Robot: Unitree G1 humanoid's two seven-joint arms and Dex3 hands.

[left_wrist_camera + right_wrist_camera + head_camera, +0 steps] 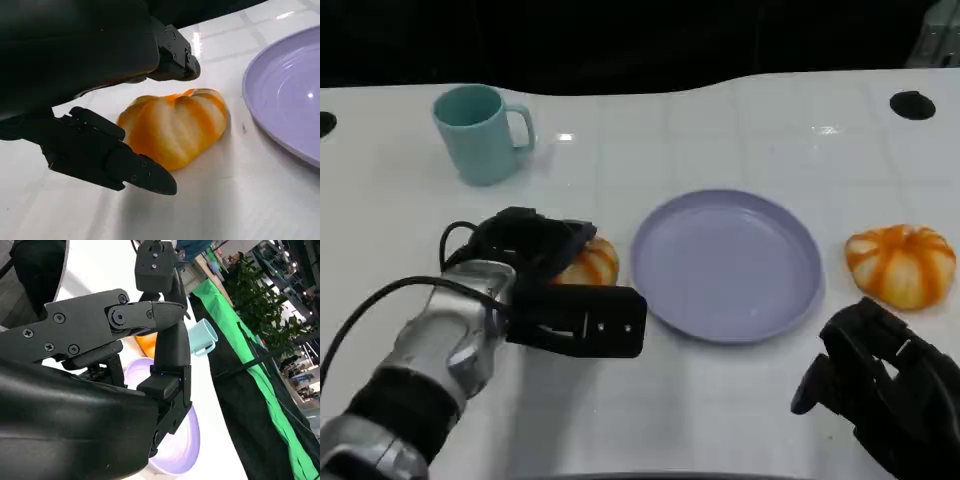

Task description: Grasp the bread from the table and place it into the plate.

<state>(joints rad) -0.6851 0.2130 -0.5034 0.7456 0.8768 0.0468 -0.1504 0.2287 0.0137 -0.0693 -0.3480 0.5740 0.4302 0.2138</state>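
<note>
The left hand [535, 275] brackets the nearer bread [175, 125], which lies on the white table [740, 400] just beside the purple plate [725, 265], at its 9 o'clock. The fingers [125, 167] stand apart, one on each side of the bread; whether they touch it cannot be told. The bread's long axis points toward the plate. A second bread [900, 262] lies at the plate's 3 o'clock, near the right hand [880, 385], which holds nothing, its fingers loosely curled. A teal mug [480, 133] stands at 10 o'clock. The table is glossy, probably slippery.
</note>
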